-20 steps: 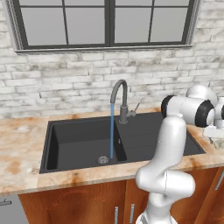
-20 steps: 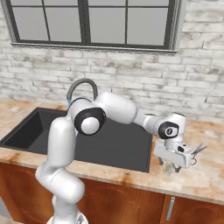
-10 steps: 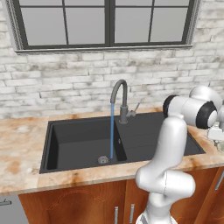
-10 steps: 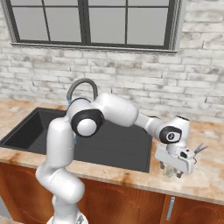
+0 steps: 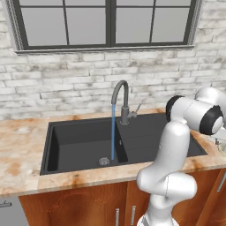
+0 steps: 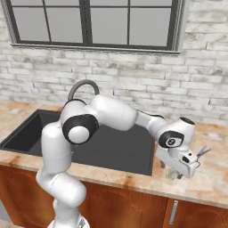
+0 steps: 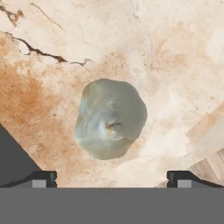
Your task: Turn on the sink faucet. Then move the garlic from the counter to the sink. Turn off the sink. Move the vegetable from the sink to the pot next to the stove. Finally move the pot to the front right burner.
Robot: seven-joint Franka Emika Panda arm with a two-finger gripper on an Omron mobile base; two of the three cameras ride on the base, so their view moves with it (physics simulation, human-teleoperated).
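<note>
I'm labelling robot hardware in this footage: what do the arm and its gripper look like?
The arm is glossy white, built of rounded tubular links with black bands and round grey caps at the joints. The gripper has a boxy white hand; its two small dark finger tips have grey pads. No cables or markings show.

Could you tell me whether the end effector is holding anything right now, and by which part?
Nothing is held. The open end effector hangs above the garlic, which lies untouched on the counter.

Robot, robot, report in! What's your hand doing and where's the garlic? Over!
Gripper open, above the garlic. Garlic sits on the counter, untouched. Faucet running into the sink. Nothing in the way. Over.
</note>
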